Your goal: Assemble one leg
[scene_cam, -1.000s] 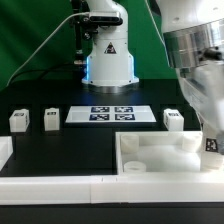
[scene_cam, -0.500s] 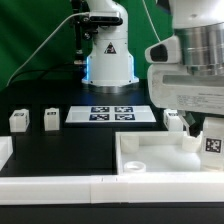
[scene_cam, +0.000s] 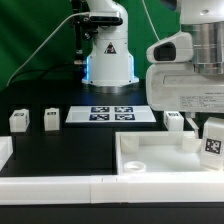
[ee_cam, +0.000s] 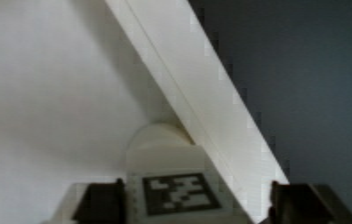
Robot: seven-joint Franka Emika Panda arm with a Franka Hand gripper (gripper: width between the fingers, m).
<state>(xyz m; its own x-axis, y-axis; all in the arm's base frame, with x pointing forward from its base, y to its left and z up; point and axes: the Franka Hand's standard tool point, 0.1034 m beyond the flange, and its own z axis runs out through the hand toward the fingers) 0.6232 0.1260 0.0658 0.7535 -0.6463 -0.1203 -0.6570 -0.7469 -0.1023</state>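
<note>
My gripper [scene_cam: 211, 128] is at the exterior view's right, closing on a leg [scene_cam: 212, 142], a small white block with a marker tag facing the camera. The leg stands tilted in the right corner of the large white tray-like piece [scene_cam: 150, 158]. In the wrist view the leg [ee_cam: 182, 192] sits between the two dark fingers [ee_cam: 98, 202], with the tray-like piece's raised rim [ee_cam: 191, 90] running diagonally beneath. Three more legs stand on the black table: two at the left [scene_cam: 18, 120] [scene_cam: 51, 119] and one [scene_cam: 173, 120] partly hidden behind my gripper.
The marker board [scene_cam: 110, 113] lies flat at the table's middle back, in front of the robot base [scene_cam: 108, 55]. A white piece [scene_cam: 4, 152] shows at the left edge. The table's white front border [scene_cam: 60, 186] runs along the near side.
The wrist has risen and turned. The leg has tilted and now shows its tag larger, in the tray-like piece's right corner.
</note>
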